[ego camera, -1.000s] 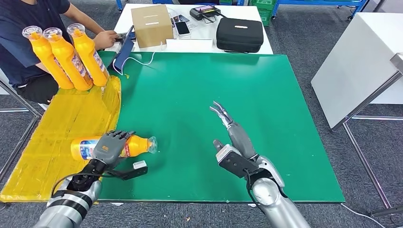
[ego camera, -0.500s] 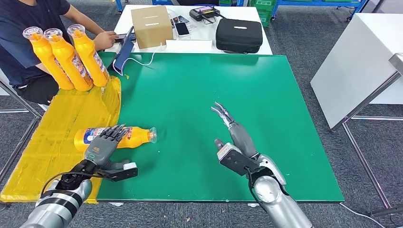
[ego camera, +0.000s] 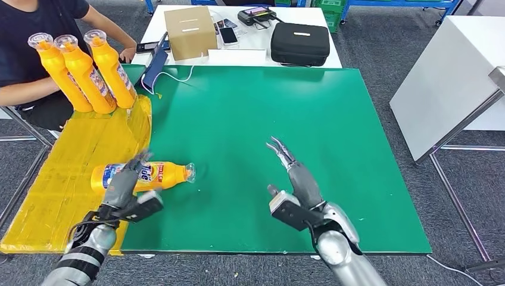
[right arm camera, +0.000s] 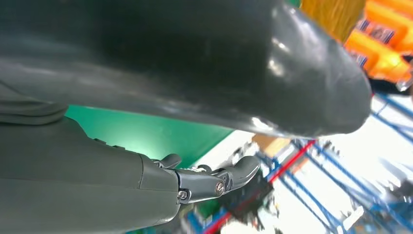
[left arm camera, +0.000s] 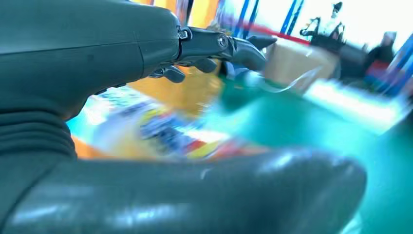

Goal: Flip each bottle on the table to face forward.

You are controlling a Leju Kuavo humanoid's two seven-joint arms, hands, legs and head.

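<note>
One orange bottle (ego camera: 161, 174) lies on its side where the yellow sheet (ego camera: 65, 173) meets the green mat (ego camera: 250, 113), cap pointing right, its label facing up. My left hand (ego camera: 127, 187) stands edge-up just in front of it, fingers (ego camera: 138, 161) stretched over the bottle's body and thumb (ego camera: 146, 204) spread away, not closed around it. The left wrist view is blurred, with the bottle's label (left arm camera: 165, 131) between the fingers and the thumb. My right hand (ego camera: 296, 182) hovers open over the green mat, fingers straight, holding nothing. Three orange bottles (ego camera: 83, 71) stand upright at the far left.
A person (ego camera: 36, 47) sits at the far left behind the upright bottles, a hand by a phone. The white table (ego camera: 250, 42) beyond carries a cardboard box (ego camera: 189, 31), a black case (ego camera: 300, 43) and small devices. Another white table (ego camera: 446, 77) stands to the right.
My left hand has come off the top of the lying bottle and turned onto its edge. The bottle still lies with its label facing up. The person's forearm has shifted.
</note>
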